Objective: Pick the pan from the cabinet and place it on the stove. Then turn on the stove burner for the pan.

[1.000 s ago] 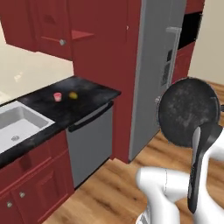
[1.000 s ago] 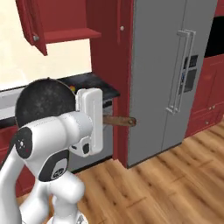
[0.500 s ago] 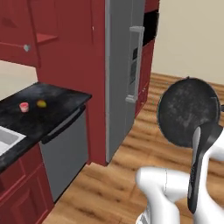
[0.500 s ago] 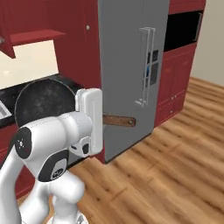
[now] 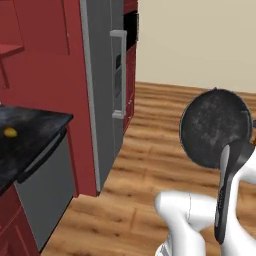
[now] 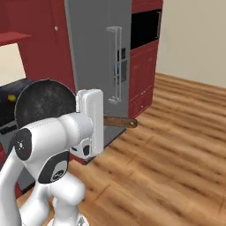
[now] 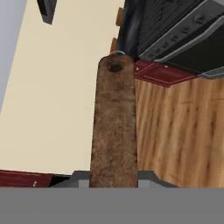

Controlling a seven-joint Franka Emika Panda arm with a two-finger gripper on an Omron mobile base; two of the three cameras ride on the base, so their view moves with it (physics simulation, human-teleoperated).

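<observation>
One pan (image 5: pixel 215 125) is held upright at the right of the left base view, its single brown handle (image 7: pixel 114 122) clamped between the closed jaws. One yellow item (image 5: pixel 10 132) lies on the black worktop (image 5: pixel 35 127) at the left edge beside one grey refrigerator (image 6: pixel 99 57).

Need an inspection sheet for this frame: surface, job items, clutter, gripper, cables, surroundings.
Surface: black counter at left, above a grey appliance front; wood floor ahead.
Job's things: pan held up on edge beside the arm, dark speckled face toward the left base camera; its brown handle runs away from the hand. Stove and wall cabinet: black stove at the top right of the hand view, red wall cabinet at the top left of both base views.
Clutter: one small yellow item on the counter.
Gripper: gripper shut on the pan handle.
Cables: nothing seen.
Surroundings: grey fridge with vertical handles, red tall cabinets with a black built-in oven, beige wall.
</observation>
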